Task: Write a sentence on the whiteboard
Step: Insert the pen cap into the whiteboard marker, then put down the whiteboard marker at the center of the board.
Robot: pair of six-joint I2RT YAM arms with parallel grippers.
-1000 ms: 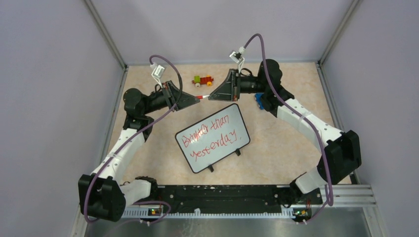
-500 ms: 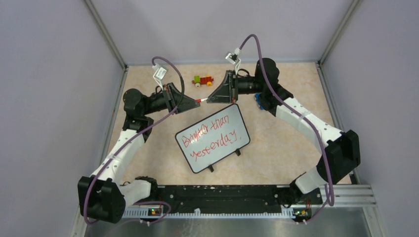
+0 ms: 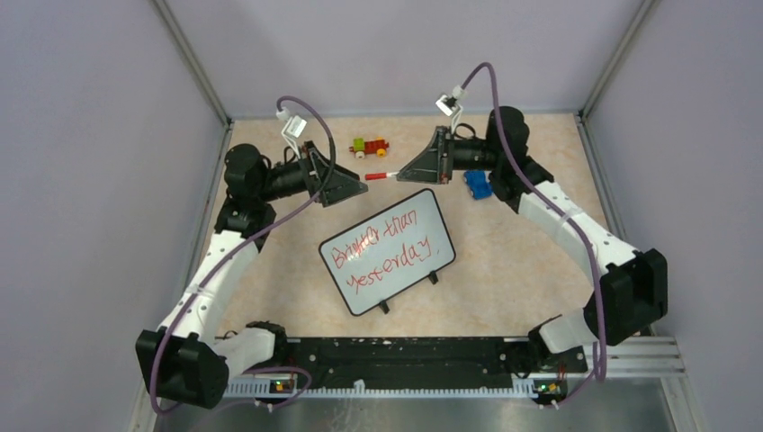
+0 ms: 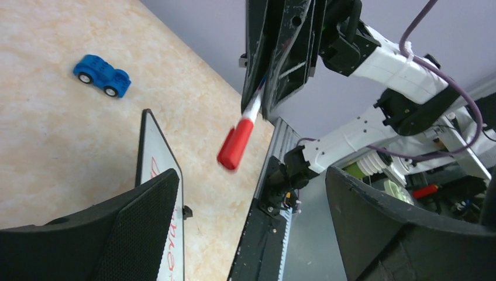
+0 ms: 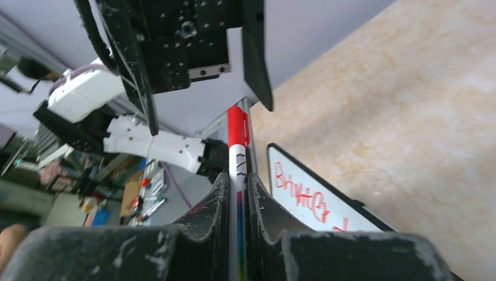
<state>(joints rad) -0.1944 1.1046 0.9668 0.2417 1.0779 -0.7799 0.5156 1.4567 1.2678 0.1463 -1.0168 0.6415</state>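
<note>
- The whiteboard sits near the middle of the worktop. It carries the sentence in red script on two lines, so the writing itself looks finished.
- The step in hand appears to be the wrap-up. The marker wears its red cap and hangs in the air just beyond the board's far edge.
- The right claw is clamped on the marker's white barrel, fingers pressed to either side.
- The left claw stands wide apart and touches nothing, with the cap pointing toward its gap.
- The next move is probably to lay the marker on bare worktop. That calls for keeping clear of the toy train at the far edge, the blue toy car and the wet ink.
</note>
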